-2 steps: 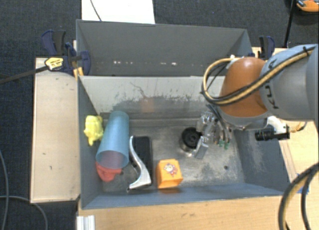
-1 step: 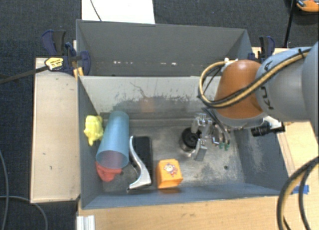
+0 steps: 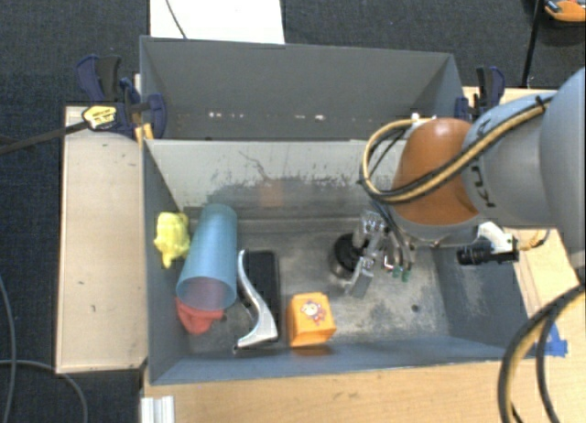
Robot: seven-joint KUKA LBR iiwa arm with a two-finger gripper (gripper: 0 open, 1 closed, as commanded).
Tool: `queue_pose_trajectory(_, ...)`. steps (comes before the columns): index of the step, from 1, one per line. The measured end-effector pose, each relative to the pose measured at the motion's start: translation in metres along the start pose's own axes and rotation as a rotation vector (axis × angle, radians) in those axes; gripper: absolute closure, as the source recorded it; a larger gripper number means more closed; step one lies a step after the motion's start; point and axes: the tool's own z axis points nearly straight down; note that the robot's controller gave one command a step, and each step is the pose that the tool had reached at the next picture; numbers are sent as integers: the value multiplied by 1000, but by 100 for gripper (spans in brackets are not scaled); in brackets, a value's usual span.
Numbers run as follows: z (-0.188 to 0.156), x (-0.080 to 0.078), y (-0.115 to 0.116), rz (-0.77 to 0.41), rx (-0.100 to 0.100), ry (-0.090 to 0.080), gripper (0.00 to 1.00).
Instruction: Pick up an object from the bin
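Note:
My gripper point(image 3: 369, 256) is low over the bin floor, right of the middle. A small black round thing point(image 3: 345, 253) lies right against its left side, partly hidden by it. An orange block with a printed face point(image 3: 310, 319) rests on the floor in front and to the left of the gripper, apart from it.
Along the left side lie a blue cup on its side point(image 3: 209, 256), a yellow lump point(image 3: 171, 237), a red piece point(image 3: 194, 319) at the cup's mouth and a black-and-white thing point(image 3: 257, 298). The arm with its orange cover hangs over the bin's right part.

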Motion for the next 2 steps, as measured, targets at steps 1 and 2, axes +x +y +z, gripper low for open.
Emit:
queue_pose_trajectory(1,4,-6,2,-25,1,-2,0)
queue_pose_trajectory(2,0,0,-2,77,-9,-19,100)
